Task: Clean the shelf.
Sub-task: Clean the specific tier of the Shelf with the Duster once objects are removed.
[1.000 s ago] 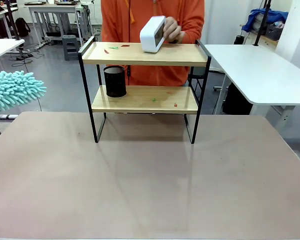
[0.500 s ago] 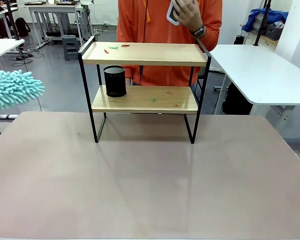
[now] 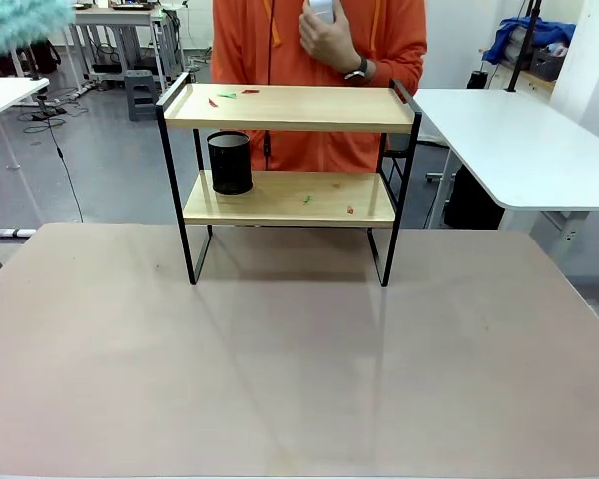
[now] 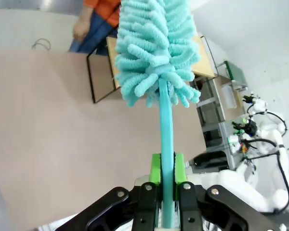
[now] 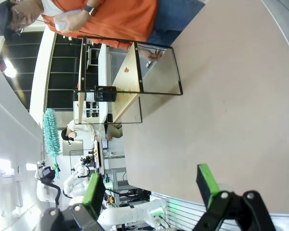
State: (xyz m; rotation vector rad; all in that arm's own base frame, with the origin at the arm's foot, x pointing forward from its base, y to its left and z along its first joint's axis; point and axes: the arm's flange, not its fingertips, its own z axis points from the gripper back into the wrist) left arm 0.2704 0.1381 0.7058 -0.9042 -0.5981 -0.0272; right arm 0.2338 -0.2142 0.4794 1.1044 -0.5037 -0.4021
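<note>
Showing the left gripper [image 4: 167, 168] with fingers clamped on the stiff handle of the fluffy duster [image 4: 156, 53], right gripper [image 5: 151, 187] fingers apart; shelf [image 3: 290, 108] likely rigid, light, easily nudged.

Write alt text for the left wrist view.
The left gripper, jaws shut on the thin handle of a fluffy teal duster, holds it up so its head covers much of the shelf standing on the brown table beyond. A person in orange stands by the shelf.
</note>
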